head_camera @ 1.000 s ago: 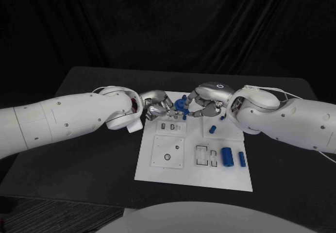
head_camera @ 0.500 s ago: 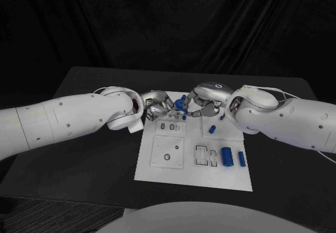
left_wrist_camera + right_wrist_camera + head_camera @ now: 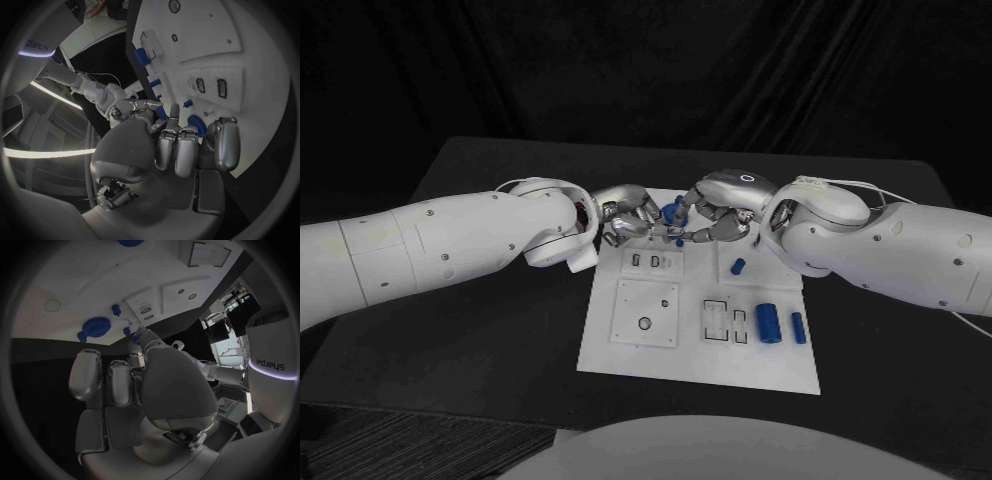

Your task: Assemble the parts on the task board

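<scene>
The white task board (image 3: 697,345) lies mid-table. At its far end a round blue part (image 3: 675,212) (image 3: 195,123) (image 3: 95,326) stands on the board between my two hands. My left hand (image 3: 629,222) (image 3: 181,145) reaches over it with straight fingers and the thumb apart, holding nothing that I can see. Opposite it, my right hand (image 3: 714,218) (image 3: 128,382) pinches a small blue peg (image 3: 682,239) (image 3: 160,112) at its fingertips, close to the round part. Other small blue pegs (image 3: 116,310) stand beside it.
On the board's right side lie a short blue piece (image 3: 737,266), a thick blue cylinder (image 3: 769,322) and a thin blue rod (image 3: 798,328). Several slots and a square plate with a hole (image 3: 645,323) mark the board's left half. Black table surrounds the board.
Both hands have crept slightly closer together over the board's far end. The blue parts on the right side have not moved.
</scene>
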